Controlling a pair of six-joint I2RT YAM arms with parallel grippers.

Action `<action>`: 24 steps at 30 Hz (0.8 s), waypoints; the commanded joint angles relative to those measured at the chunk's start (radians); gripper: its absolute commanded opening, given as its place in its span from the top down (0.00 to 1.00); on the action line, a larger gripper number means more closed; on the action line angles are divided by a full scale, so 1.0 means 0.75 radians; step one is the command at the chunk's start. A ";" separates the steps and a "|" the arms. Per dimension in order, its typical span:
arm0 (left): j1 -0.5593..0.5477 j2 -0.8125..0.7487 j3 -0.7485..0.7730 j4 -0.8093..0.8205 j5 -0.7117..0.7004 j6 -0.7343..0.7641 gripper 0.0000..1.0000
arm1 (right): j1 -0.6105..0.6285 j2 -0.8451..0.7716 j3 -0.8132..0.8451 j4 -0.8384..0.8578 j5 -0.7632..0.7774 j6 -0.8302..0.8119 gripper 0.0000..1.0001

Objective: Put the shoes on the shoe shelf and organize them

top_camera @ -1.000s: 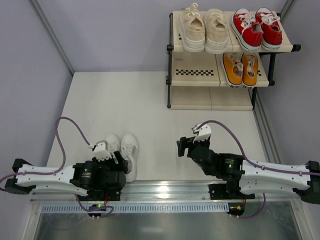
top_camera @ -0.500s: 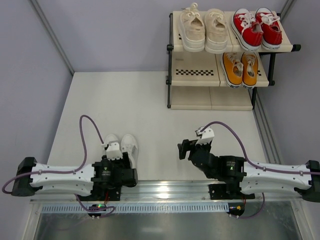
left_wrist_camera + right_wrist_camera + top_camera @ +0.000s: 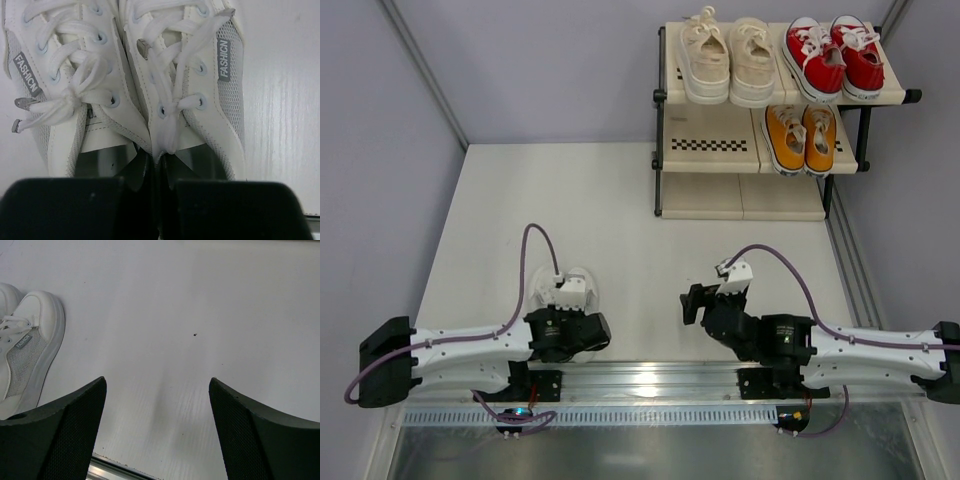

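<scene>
The left pincer [image 3: 568, 298] pinched the white shoes [image 3: 588, 277].
From the top, the shoes sat on the bench [image 3: 620, 200], far from the shoe shelf [image 3: 710, 146]. The left wrist view showed that pincer pressed together on the shoes' inner sides. The right wrist view showed the right pincer [image 3: 156, 385] spread wide over the bench, with both white shoes partly in view off to the side.

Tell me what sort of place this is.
Probably a robotics lab test cell, not a home: a left arm and a right arm bolted to a metal rail at a white table's edge, plain grey panels around it, and a shoe shelf staged with sneakers.
</scene>
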 commanded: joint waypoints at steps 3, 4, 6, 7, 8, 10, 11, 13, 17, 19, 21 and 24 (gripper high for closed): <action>0.001 0.143 0.065 0.674 0.283 0.251 1.00 | 0.012 -0.053 0.009 -0.072 0.060 0.093 0.16; 0.001 0.171 0.124 0.693 0.313 0.280 1.00 | 0.012 -0.059 0.011 -0.086 0.066 0.111 0.16; -0.001 0.255 0.202 0.742 0.346 0.361 1.00 | 0.012 -0.093 0.017 -0.137 0.087 0.131 0.16; -0.001 0.282 0.239 0.753 0.371 0.380 1.00 | 0.012 -0.108 0.019 -0.154 0.095 0.138 0.16; -0.001 0.306 0.310 0.767 0.395 0.396 1.00 | 0.012 -0.120 0.019 -0.172 0.111 0.154 0.16; -0.001 0.382 0.396 0.828 0.438 0.429 1.00 | 0.012 -0.151 0.031 -0.223 0.128 0.164 0.16; -0.001 0.413 0.419 0.847 0.451 0.439 1.00 | 0.014 -0.161 0.041 -0.236 0.144 0.164 0.16; -0.001 0.499 0.472 0.906 0.467 0.452 1.00 | 0.012 -0.177 0.054 -0.266 0.156 0.164 0.16; -0.001 0.666 0.621 0.996 0.508 0.468 1.00 | 0.014 -0.186 0.099 -0.356 0.205 0.211 0.16; -0.001 0.778 0.707 1.043 0.502 0.468 1.00 | 0.012 -0.190 0.123 -0.428 0.234 0.260 0.16; -0.001 0.852 0.764 1.067 0.498 0.480 1.00 | 0.014 -0.194 0.146 -0.516 0.250 0.313 0.16; 0.001 0.971 0.877 1.098 0.487 0.491 1.00 | 0.012 -0.216 0.168 -0.594 0.271 0.377 0.16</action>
